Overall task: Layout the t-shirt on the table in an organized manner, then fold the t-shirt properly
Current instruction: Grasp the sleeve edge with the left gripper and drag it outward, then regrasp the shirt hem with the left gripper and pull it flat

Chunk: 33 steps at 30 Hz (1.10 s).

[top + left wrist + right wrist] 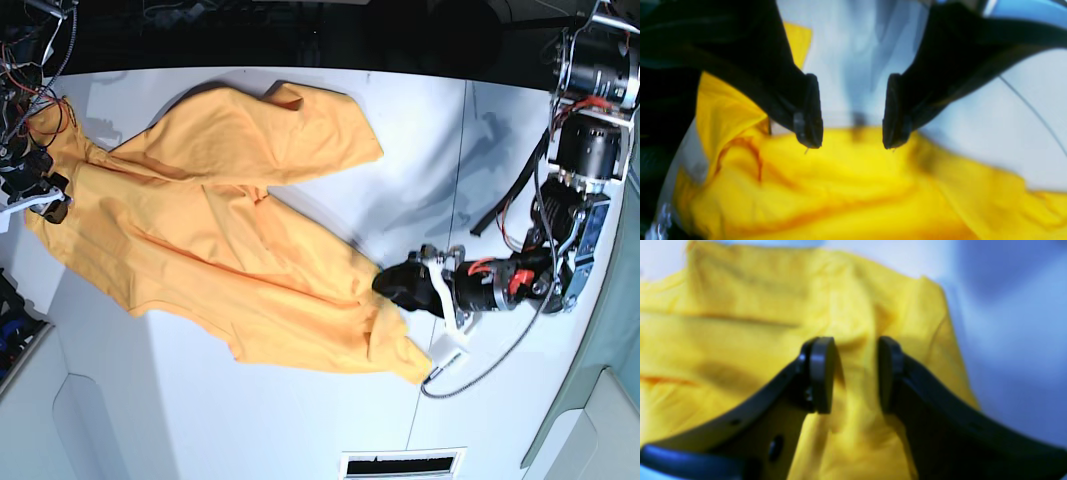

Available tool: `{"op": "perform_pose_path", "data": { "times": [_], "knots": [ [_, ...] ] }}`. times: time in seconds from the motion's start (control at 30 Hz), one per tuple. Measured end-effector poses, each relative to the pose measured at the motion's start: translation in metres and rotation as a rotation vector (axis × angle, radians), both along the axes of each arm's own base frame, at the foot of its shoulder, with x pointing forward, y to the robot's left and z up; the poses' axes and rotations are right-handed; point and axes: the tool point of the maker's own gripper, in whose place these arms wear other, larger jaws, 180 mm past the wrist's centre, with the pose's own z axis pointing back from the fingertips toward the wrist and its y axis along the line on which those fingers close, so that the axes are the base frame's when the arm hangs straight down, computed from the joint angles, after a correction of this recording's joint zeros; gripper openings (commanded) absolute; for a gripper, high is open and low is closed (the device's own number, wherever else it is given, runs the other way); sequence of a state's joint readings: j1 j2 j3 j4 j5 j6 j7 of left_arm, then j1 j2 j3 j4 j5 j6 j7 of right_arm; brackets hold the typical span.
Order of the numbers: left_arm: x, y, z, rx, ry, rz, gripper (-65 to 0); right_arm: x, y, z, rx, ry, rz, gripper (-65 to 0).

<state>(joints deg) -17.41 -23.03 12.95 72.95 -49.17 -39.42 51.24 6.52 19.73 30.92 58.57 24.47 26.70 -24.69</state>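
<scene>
T-shirt (230, 240), no legible lettering

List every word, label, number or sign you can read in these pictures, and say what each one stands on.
None can be read.
The t-shirt shows only plain orange-yellow cloth in all three views; no lettering is visible.
The table carries no text.
Both wrist views are blurred; no marks show on the left gripper or right gripper.
</scene>
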Motion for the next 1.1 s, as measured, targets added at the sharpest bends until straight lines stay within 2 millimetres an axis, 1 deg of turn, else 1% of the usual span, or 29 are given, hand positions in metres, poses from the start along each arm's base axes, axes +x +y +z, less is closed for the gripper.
{"op": "perform_pose_path", "data": {
  "times": [0.07, 0.13, 0.23, 0.3, 0.37, 0.43, 0.53, 0.6, 0.63, 0.77, 0.87, 0.97, 1.1],
  "knots": [
    [-0.030, -0.005, -0.006, 0.013, 0.004, -0.043, -32.5, 0.006, 0.012, 0.013, 0.028, -0.025, 0.058, -42.9],
    [-0.058, -0.015, -0.010, 0.014, 0.007, -0.086, -32.5, 0.017, 0.020, 0.033, 0.051, -0.078, 0.091, -42.9],
    [-0.093, -0.033, -0.010, -0.006, 0.000, -0.132, -32.5, 0.025, 0.027, 0.055, 0.042, -0.098, 0.137, -42.9],
    [-0.110, -0.036, -0.020, -0.003, 0.009, -0.134, -32.5, 0.024, 0.032, 0.064, 0.032, -0.084, 0.173, -42.9],
    [-0.122, -0.031, -0.039, 0.060, 0.018, -0.128, -32.5, 0.023, 0.036, 0.069, 0.035, -0.074, 0.196, -42.9],
    [-0.133, -0.031, -0.054, 0.099, 0.029, -0.126, -32.5, 0.023, 0.040, 0.072, 0.043, -0.070, 0.212, -42.9],
    [-0.137, -0.035, -0.064, 0.125, 0.029, -0.126, -32.5, 0.024, 0.045, 0.075, 0.072, -0.078, 0.217, -42.9],
    [-0.129, -0.034, -0.063, 0.134, -0.001, -0.113, -32.5, 0.022, 0.046, 0.075, 0.087, -0.078, 0.218, -42.9],
    [-0.127, -0.034, -0.063, 0.134, -0.009, -0.112, -32.5, 0.019, 0.047, 0.073, 0.097, -0.078, 0.216, -42.9],
    [-0.132, -0.022, -0.079, 0.196, 0.008, -0.113, -32.5, 0.000, 0.048, 0.057, 0.106, -0.030, 0.218, -42.9],
    [-0.129, -0.021, -0.080, 0.198, -0.008, -0.107, -32.5, -0.009, 0.049, 0.050, 0.108, -0.007, 0.220, -42.9],
    [-0.122, -0.015, -0.081, 0.225, -0.029, -0.069, -32.5, -0.009, 0.050, 0.052, 0.117, -0.016, 0.218, -42.9],
    [-0.120, -0.011, -0.083, 0.259, -0.044, -0.070, -32.5, -0.020, 0.051, 0.044, 0.122, 0.006, 0.218, -42.9]
  ]
}}
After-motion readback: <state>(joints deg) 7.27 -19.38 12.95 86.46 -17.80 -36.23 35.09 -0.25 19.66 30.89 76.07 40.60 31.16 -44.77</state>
